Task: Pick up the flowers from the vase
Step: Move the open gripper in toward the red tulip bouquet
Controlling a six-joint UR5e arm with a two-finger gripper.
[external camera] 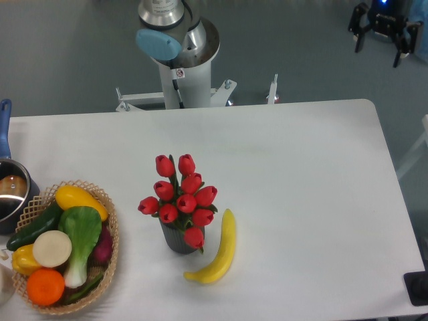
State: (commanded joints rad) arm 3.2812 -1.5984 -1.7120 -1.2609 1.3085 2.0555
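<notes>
While the basket [110,231] of vegetables and the pot [10,194] sit at the left edge, the flowers [179,197] stand upright in the vase [175,239], untouched, a banana [219,251] just beside it. The arm's base [179,50] shows; the gripper is at the top right.

flowers [179,196] in vase [175,240], banana [219,249] right

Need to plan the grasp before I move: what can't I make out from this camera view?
- Stems of the flowers: hidden by the buds and the vase.
- Vase mouth: covered by the flowers.
- Gripper: far off at the top right, small and dark; open, but fine detail unclear.
- Pot: cut off by the left edge.
- Basket contents: partly stacked over each other.
</notes>
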